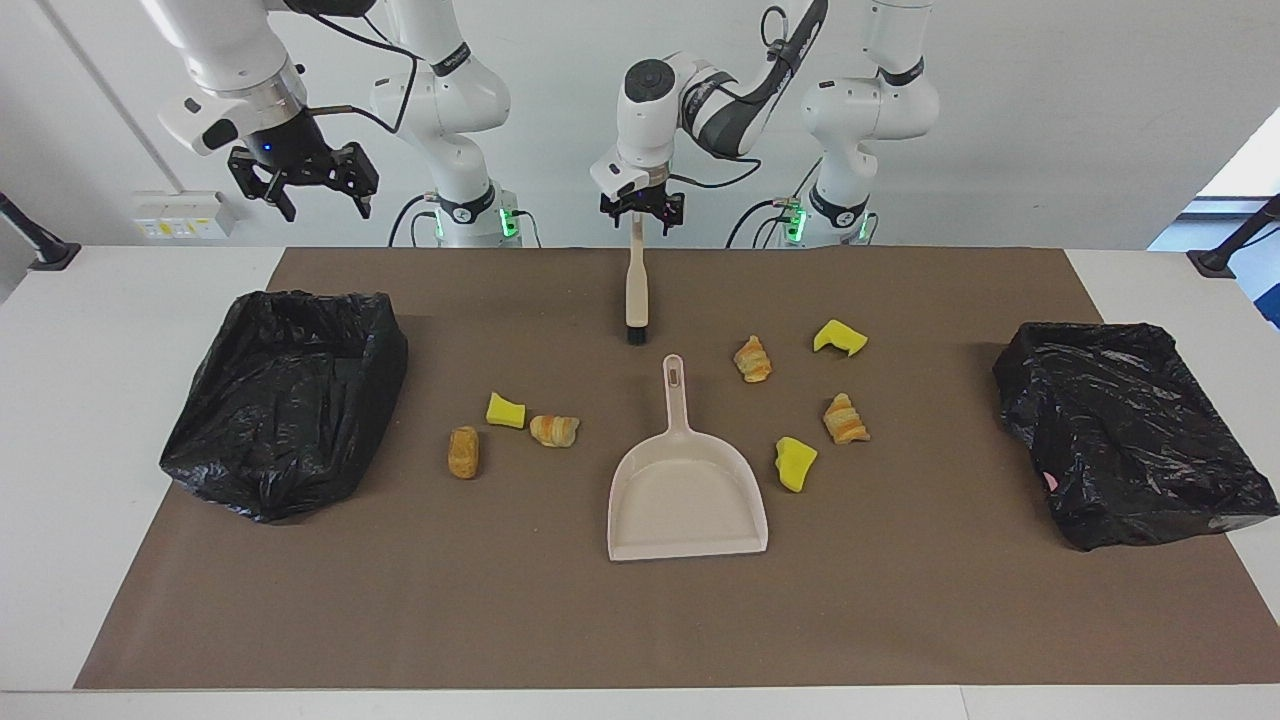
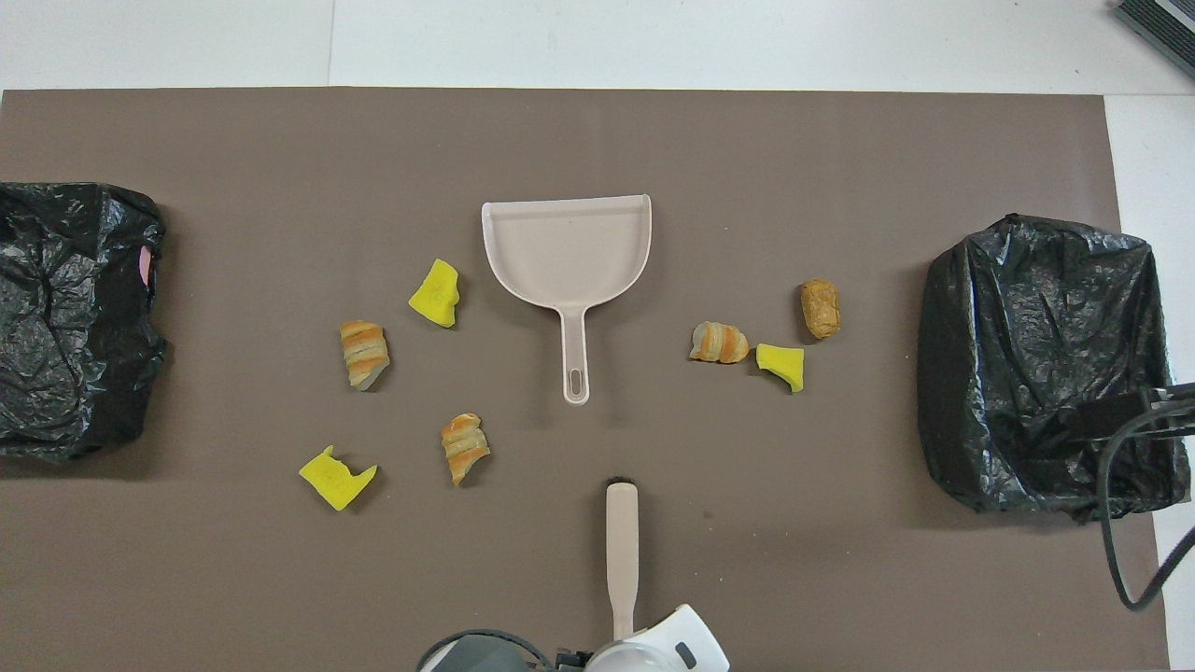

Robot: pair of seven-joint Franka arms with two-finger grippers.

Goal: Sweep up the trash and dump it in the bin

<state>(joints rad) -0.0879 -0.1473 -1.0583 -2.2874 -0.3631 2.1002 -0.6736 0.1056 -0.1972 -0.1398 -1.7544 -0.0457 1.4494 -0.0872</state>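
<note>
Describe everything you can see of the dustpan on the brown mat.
The dustpan is beige, plastic by its look, with a broad flat scoop, a raised rim on three sides and a slim handle with a hanging slot at its end. It lies flat and empty on the brown mat, mid-table, handle pointing toward the robots and open lip away from them. Nothing touches it; a yellow foam chunk lies close beside it.
</note>
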